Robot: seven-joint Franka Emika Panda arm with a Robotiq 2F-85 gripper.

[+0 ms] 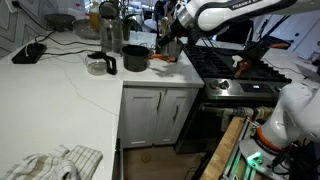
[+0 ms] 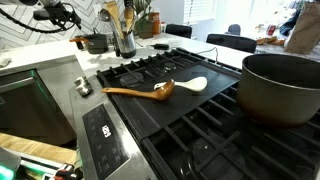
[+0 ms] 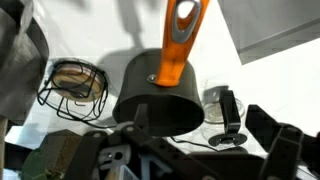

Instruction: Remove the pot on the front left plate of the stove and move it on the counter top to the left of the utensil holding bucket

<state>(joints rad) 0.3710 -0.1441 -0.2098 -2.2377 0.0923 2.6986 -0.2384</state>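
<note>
Holding nothing; pot [image 3: 160, 95] contents unclear.

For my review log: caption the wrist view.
Orange-handled dark pot on white counter between wire basket and glass carafe.

Only one word reads clearly in this kitchen; dark lettering runs along the white robot arm [image 1: 232, 8] in an exterior view, reading FRANKA; marks on the front panel [image 2: 100, 135] of the stove [image 2: 200, 125] are illegible

Dark grey pot [image 3: 158, 100] (orange handle [image 3: 178, 35]), white counter [image 1: 70, 100], black stove [image 2: 200, 112]
</note>
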